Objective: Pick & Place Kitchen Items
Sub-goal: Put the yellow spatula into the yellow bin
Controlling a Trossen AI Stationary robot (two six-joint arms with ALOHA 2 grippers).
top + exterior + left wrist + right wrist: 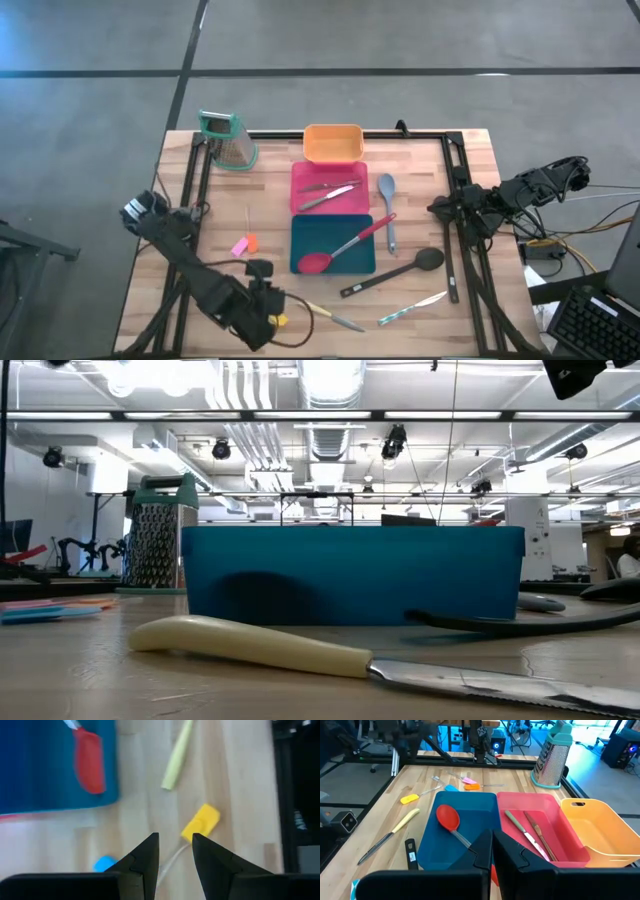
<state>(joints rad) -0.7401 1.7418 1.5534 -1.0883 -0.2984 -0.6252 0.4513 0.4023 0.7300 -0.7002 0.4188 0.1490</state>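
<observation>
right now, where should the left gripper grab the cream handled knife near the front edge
Grip the cream-handled knife on its rounded handle, not the thin flat blade. It lies flat on bare table right of the left gripper, so come straight down from above, fingers spanning the handle's width. The yellow piece beside it leaves room.

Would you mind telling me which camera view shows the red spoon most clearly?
The right wrist view: the red spoon shows bowl and handle, lying in the teal tray. The high view shows it whole but smaller, the left wrist view only its bowl, the low view nothing.
</observation>
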